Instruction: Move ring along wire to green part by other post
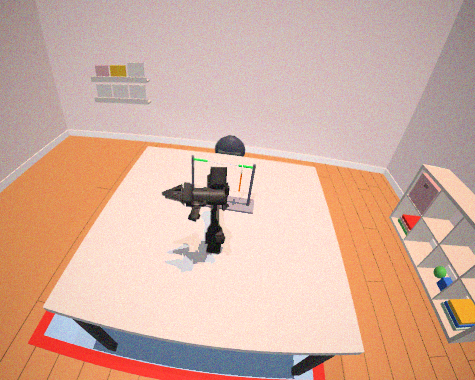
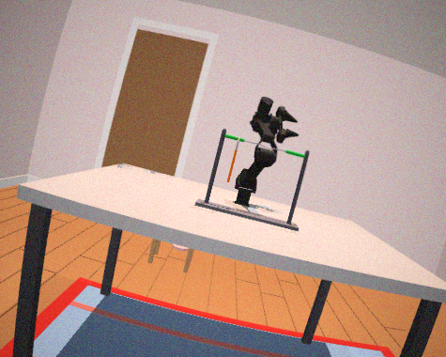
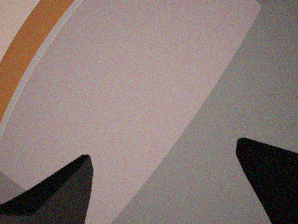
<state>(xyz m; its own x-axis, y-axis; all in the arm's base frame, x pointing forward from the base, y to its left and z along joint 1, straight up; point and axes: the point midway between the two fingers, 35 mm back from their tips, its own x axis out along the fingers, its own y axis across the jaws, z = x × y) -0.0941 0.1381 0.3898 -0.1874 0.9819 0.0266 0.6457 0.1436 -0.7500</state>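
The ring (image 2: 238, 141) hangs on the green wire part (image 1: 246, 166) (image 2: 229, 137) beside one post (image 1: 251, 185) (image 2: 216, 166). Its orange handle (image 1: 240, 182) (image 2: 232, 164) hangs down, slightly slanted in the exterior view. The other green part (image 1: 200, 160) (image 2: 296, 153) at the far post (image 1: 193, 175) (image 2: 299, 188) carries nothing. Thin grey wire (image 2: 282, 150) runs between the green parts. My gripper (image 1: 164, 194) (image 2: 298, 128) (image 3: 166, 156) is open and empty, pointing sideways away from the handle. The ring and handle do not show in the wrist view.
The posts stand on a flat base (image 1: 241, 205) (image 2: 248, 215) on the table (image 1: 284, 280) (image 2: 126, 202). My arm stands beside the frame and hides part of the wire in the top view. A cubby shelf stands on the floor to the right there.
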